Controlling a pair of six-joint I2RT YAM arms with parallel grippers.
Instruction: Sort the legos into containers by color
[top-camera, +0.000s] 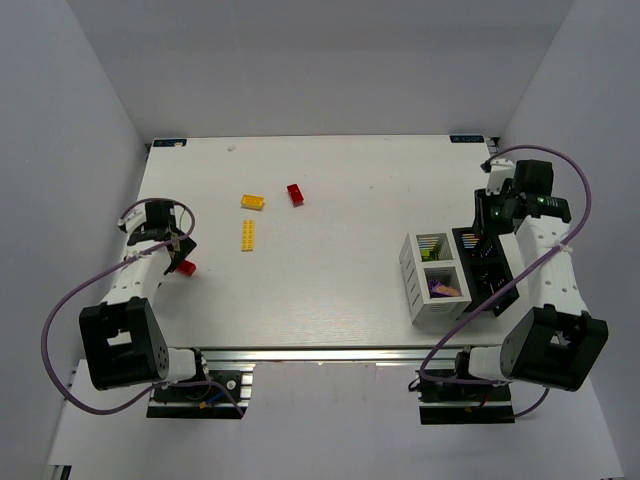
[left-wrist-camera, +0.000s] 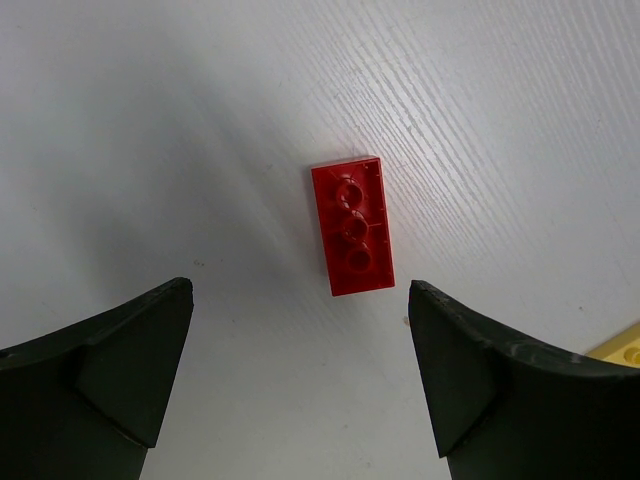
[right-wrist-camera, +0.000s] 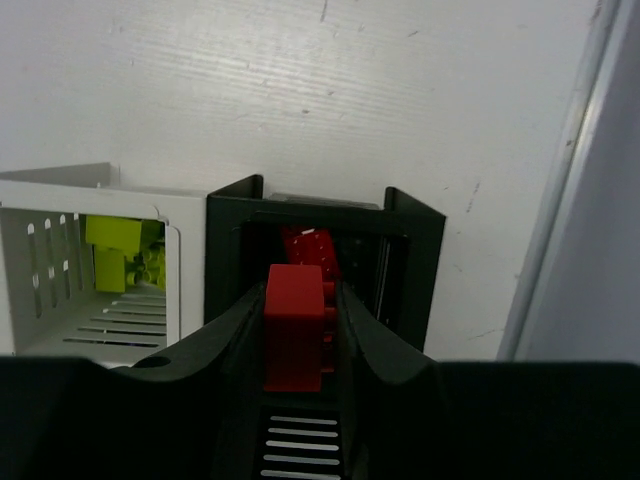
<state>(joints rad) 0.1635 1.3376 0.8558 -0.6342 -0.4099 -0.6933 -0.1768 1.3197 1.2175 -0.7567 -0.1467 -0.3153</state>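
Clamping a red lego (right-wrist-camera: 293, 345) — right hand (right-wrist-camera: 297, 310) at the black compartment (right-wrist-camera: 415, 250).

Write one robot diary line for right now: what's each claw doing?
left claw: open, aimed at loose red lego | right claw: shut on held red lego, at black bin with red inside | sorting unfinished

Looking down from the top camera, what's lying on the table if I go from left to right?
Near red brick → long yellow brick → far red brick → white bins → black bins. The shorter yellow brick overlaps the long one across the view, so it's left out.
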